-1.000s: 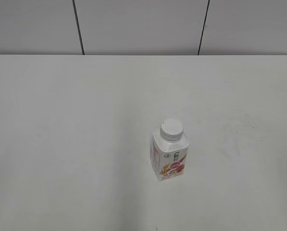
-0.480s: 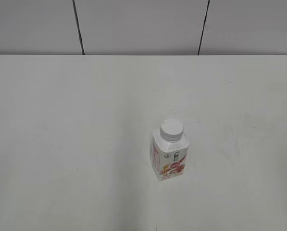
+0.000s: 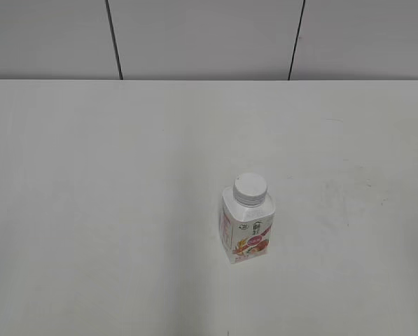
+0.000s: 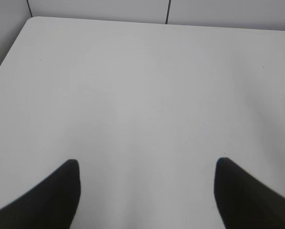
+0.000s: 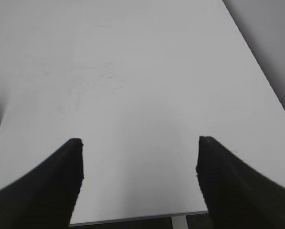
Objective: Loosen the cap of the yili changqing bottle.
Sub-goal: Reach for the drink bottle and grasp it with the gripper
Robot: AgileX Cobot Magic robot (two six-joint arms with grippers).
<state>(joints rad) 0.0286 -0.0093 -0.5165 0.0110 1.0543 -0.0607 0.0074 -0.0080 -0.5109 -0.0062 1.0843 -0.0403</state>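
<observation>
Nothing has moved since the earlier frames — the yili changqing bottle [image 3: 246, 225] stands where it stood, on the white surface [image 3: 96, 210].

Its long axis is upright, the cap [image 3: 251, 187] seated on the neck and facing up, the fruit label turned toward the exterior camera. Only a sliver of it shows at the left edge of the right wrist view, off to the left of the right tool [image 5: 140, 164] and apart from it; faint scuffs mark the surface ahead of that tool. Both tools — the left tool [image 4: 147, 186] too — hang over bare surface, fingers spread wide, holding nothing.
</observation>
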